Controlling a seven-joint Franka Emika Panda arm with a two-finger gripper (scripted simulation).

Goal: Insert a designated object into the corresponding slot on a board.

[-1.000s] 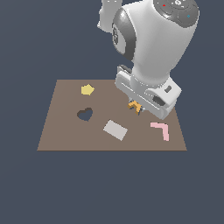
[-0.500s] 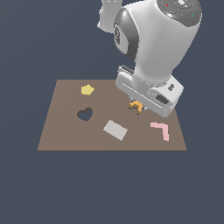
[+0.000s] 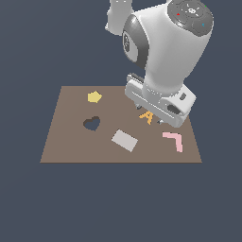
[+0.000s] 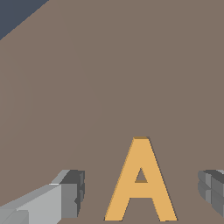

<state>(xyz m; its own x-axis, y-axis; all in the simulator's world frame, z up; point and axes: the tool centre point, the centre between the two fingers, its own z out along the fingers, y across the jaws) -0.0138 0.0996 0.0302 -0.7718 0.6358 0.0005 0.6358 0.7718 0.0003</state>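
- The wrist view is showing the gripper [image 4: 140,192] standing spread, its fingers [image 4: 70,192] flanking the orange A [image 4: 141,183] without touching; the exterior view is showing the tips of those fingers below the arm
- The orange A [image 3: 147,116] is lying flat on the board [image 3: 66,142], near the exterior view's right; its apex is pointing away from the wrist camera, its long axis running between the fingers
- Only the exterior view is showing the heart cutout [image 3: 92,124], yellow pentagon [image 3: 94,97], grey rectangle [image 3: 125,140] and pink L [image 3: 174,140]

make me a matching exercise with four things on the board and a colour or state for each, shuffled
Things:
1. letter A
2. pentagon
3. L-shaped piece
4. heart cutout

Descriptions:
a. pink
b. dark, nothing in it
c. orange, between the open gripper fingers
d. yellow, near the board's far edge

Pairs: 1-c, 2-d, 3-a, 4-b
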